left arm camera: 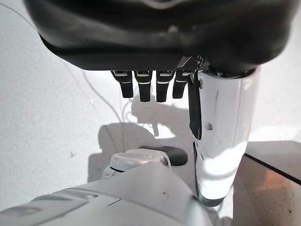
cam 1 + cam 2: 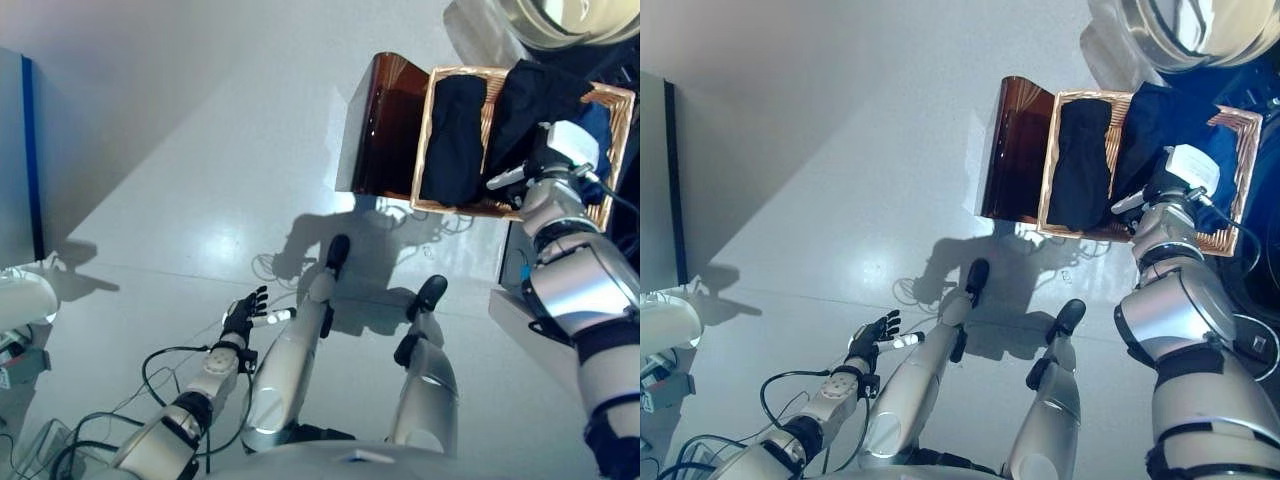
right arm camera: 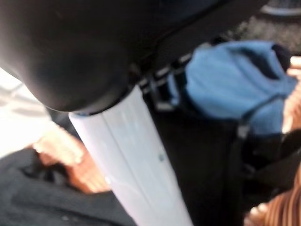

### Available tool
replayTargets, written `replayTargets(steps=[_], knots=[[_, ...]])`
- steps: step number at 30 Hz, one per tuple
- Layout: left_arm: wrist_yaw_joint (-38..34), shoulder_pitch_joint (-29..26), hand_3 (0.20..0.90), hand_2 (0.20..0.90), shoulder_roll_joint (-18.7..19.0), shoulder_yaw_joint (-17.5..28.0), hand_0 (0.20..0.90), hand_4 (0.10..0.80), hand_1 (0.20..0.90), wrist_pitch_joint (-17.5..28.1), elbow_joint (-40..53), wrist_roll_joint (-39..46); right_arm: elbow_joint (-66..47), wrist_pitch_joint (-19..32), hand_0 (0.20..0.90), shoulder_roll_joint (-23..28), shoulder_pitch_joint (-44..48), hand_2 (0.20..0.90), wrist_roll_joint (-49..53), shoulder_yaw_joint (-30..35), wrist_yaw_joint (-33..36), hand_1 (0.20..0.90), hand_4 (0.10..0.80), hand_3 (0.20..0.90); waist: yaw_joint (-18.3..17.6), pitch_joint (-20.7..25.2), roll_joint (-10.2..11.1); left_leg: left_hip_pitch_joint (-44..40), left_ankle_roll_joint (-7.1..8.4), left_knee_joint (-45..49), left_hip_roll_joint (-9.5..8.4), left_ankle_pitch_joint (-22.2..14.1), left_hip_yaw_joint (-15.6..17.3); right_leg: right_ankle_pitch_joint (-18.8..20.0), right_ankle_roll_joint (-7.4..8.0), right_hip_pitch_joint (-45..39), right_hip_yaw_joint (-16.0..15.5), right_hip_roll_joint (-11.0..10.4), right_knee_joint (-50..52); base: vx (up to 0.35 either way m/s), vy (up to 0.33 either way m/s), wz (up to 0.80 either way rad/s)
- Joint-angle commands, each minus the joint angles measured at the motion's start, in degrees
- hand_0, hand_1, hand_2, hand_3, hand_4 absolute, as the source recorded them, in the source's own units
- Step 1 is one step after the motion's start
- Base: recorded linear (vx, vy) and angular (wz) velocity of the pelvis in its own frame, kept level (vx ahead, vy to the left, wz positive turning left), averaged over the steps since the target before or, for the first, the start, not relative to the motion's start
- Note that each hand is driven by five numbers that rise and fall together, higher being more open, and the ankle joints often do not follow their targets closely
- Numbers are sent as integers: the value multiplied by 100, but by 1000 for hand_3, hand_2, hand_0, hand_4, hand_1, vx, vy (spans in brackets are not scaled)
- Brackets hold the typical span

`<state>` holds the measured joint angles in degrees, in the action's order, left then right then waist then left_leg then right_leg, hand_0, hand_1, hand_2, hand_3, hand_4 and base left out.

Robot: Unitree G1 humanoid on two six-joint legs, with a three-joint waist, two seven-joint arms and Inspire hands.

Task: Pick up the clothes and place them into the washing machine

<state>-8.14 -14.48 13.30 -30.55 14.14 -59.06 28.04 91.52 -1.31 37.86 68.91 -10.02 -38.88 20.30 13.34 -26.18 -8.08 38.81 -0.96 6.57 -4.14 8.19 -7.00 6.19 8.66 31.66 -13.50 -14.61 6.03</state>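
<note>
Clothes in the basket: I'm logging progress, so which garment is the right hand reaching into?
The black garment beside the blue one, not the separate dark piece draped farther left; right hand.

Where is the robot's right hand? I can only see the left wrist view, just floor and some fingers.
Observer: The right hand is reaching down into a wicker basket.
Operator: What's inside the basket?
Observer: Dark clothes lie piled in it, some hanging over the rim.
Operator: Is the washing machine nearby?
Observer: Yes, the washing machine shows its round opening just beyond the basket.
</note>
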Motion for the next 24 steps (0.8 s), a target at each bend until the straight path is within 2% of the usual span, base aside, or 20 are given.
replayTargets(steps=[1, 10, 11, 12, 13, 14, 16, 17, 24], knots=[[-179, 180, 900, 900, 185, -139, 900, 800, 900, 109, 140, 200, -105, -122, 900, 1019, 698, 900, -176, -523, 436, 900, 800, 900, 115, 33, -7, 529, 529, 616, -45, -423, -14, -142, -174, -72, 375, -219, 150, 139, -26, 11], [-252, 275, 900, 900, 252, -101, 900, 800, 900, 166, 414, 189, -90, -159, 900, 1212, 959, 900, -262, -795, 397, 900, 800, 900, 156, 81, -94, 894, 522, 707, -126, -455, 20, -201, -209, 341, 489, -235, 239, 33, 20, 6], [-278, 275, 900, 900, 250, -95, 900, 800, 900, 175, 407, 198, -90, -161, 796, 1202, 989, 796, -265, -826, 393, 796, 725, 796, 159, 75, -101, 924, 518, 731, -131, -466, 19, -213, -219, 394, 518, -225, 261, 0, 0, 0], [-291, 268, 900, 900, 257, -107, 900, 800, 900, 184, 442, 217, -96, -160, 549, 1187, 1038, 549, -262, -872, 399, 549, 549, 549, 159, 69, -108, 970, 516, 748, -136, -471, 32, -224, -226, 446, 541, -223, 286, 0, 0, 0], [-307, 269, 900, 900, 259, -121, 900, 800, 900, 188, 489, 223, -103, -155, 499, 1186, 1062, 499, -267, -906, 401, 499, 514, 499, 155, 66, -112, 1007, 511, 754, -137, -471, 28, -230, -232, 492, 557, -218, 309, 0, 0, 0], [-328, 274, 900, 900, 259, -130, 900, 800, 900, 191, 513, 202, -114, -154, 387, 1173, 1067, 387, -274, -935, 399, 387, 433, 387, 145, 54, -127, 1041, 512, 771, -134, -467, 29, -242, -236, 546, 569, -222, 351, 5, 17, -4], [-328, 281, 900, 900, 241, -145, 900, 800, 900, 186, 474, 195, -109, -139, 216, 1109, 1077, 216, -265, -942, 394, 216, 312, 216, 138, 42, -160, 1072, 507, 783, -121, -461, 28, -267, -246, 653, 605, -216, 431, 6, 26, -6], [-326, 279, 900, 900, 234, -153, 900, 800, 900, 181, 459, 189, -105, -136, 200, 1061, 1065, 200, -258, -947, 390, 200, 300, 200, 132, 39, -168, 1081, 502, 785, -119, -459, 23, -279, -250, 679, 621, -204, 456, 9, 11, -6], [-409, 232, 900, 900, 198, -244, 900, 800, 900, 160, 148, -22, -13, -160, 200, 739, 889, 200, -252, -816, 419, 200, 300, 200, 88, 91, -227, 945, 508, 780, -116, -443, 21, -326, -269, 656, 649, -166, 575, 3, 1, -1]])
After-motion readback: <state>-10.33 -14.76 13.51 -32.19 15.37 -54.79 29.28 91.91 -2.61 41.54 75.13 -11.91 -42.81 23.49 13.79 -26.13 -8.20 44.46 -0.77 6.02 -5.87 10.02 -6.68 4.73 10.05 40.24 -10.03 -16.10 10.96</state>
